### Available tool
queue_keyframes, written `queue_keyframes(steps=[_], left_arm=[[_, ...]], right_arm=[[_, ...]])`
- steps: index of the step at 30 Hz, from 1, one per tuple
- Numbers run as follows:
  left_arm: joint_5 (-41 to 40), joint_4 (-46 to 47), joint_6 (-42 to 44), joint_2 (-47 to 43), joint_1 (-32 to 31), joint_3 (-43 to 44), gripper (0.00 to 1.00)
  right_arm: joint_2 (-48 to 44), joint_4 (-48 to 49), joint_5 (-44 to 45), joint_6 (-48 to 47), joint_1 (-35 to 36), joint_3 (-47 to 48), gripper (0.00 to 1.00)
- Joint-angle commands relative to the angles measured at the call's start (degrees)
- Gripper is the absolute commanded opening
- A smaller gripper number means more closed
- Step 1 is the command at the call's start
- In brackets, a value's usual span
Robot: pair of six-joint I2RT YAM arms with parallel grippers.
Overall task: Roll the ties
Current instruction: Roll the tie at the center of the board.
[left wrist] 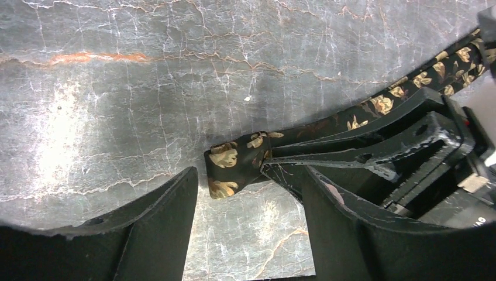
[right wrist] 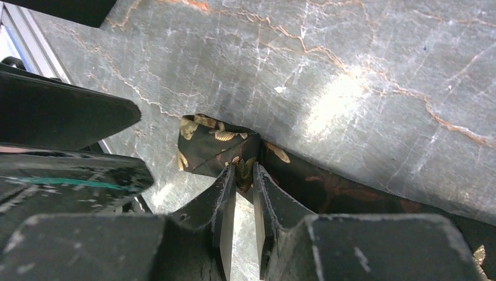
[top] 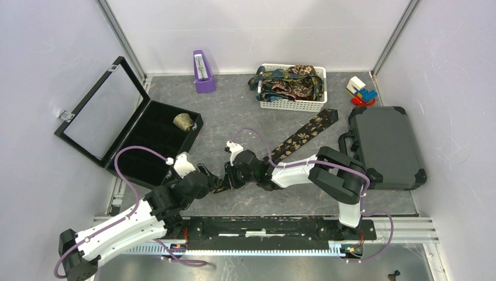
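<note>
A dark tie [top: 304, 136] with a tan floral print lies slantwise on the table, its wide end toward the basket. Its near end [left wrist: 225, 167] is folded over into the start of a roll. My right gripper [right wrist: 244, 170] is shut on that folded part [right wrist: 207, 143], pinching the fabric between its fingertips [left wrist: 362, 155]. My left gripper [left wrist: 248, 188] stands open just in front of the fold, its fingers [left wrist: 158, 222] apart from the cloth and nothing between them. In the top view both grippers, left [top: 205, 175] and right [top: 234, 174], meet at the tie's near end.
A white basket [top: 292, 105] at the back holds several more ties. An open black case [top: 149, 137] on the left holds a rolled tie [top: 183, 121]. A grey hard case [top: 383, 146] lies on the right. A purple object [top: 203, 73] and toy blocks [top: 361, 91] stand at the back wall.
</note>
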Motion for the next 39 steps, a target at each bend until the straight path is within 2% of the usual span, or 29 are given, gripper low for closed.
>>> queue_keyframes(steps=[1, 15, 21, 39], left_arm=[[-0.27, -1.91, -2.42, -2.53, -0.17, 0.48, 0.7], [1.73, 0.43, -8.13, -12.27, -0.17, -8.45, 0.62], [1.82, 2.42, -8.79, -12.84, -0.15, -10.56, 0.62], [0.64, 6.77, -12.63, -12.57, -0.15, -14.22, 0.52]], right_arm=[[-0.95, 1.55, 1.11, 0.46, 0.03, -1.35, 0.23], [-0.69, 1.25, 1.73, 1.47, 0.06, -2.08, 0.21], [-0.68, 1.02, 2.03, 1.74, 0.05, -2.77, 0.21], [-0.86, 0.92, 2.09, 1.59, 0.06, -3.31, 0.2]])
